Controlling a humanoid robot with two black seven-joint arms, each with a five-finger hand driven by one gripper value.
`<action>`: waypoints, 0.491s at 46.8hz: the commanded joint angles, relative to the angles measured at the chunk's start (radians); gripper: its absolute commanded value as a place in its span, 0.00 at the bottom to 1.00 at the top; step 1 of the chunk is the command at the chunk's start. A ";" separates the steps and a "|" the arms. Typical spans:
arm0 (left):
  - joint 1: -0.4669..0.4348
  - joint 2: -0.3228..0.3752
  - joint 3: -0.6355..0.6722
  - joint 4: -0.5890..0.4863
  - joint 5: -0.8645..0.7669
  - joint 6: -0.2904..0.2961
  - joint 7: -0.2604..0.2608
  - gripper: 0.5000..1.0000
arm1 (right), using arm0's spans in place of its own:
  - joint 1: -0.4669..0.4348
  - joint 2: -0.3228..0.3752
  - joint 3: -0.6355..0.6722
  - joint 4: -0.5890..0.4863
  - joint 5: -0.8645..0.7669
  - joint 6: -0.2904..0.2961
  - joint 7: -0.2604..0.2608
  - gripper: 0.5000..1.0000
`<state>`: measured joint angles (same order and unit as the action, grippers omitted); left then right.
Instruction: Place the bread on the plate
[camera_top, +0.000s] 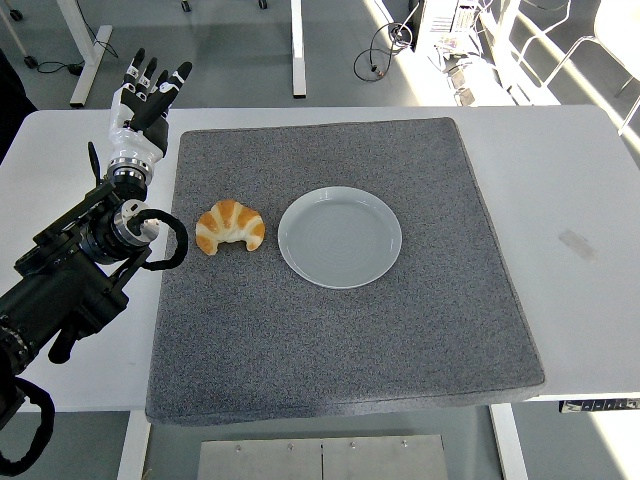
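A golden croissant (230, 227) lies on the grey mat (340, 330), just left of an empty white plate (340, 237) at the mat's middle. My left hand (148, 92) is raised over the table's far left, beyond the mat's left edge and well behind the croissant. Its fingers are spread and hold nothing. The left arm comes in from the lower left. The right arm is out of view.
The mat covers most of the white table (560, 190). A small mark or tape piece (578, 244) lies on the table at the right. Desk legs, cables and chairs stand on the floor beyond the far edge.
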<state>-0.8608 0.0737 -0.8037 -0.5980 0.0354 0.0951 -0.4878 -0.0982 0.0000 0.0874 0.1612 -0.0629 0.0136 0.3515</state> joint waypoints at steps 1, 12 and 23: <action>0.000 0.001 0.000 0.000 0.001 0.001 0.000 0.96 | 0.000 0.000 0.000 0.000 0.000 -0.001 0.000 1.00; -0.012 0.017 0.015 0.000 0.001 0.000 0.000 0.96 | 0.000 0.000 0.000 0.001 0.000 0.000 0.000 1.00; -0.015 0.028 0.029 -0.003 0.001 0.000 0.000 0.96 | 0.000 0.000 0.000 0.000 0.000 -0.001 0.000 1.00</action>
<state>-0.8743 0.0930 -0.7850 -0.5997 0.0369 0.0951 -0.4879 -0.0982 0.0000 0.0875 0.1615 -0.0631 0.0133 0.3518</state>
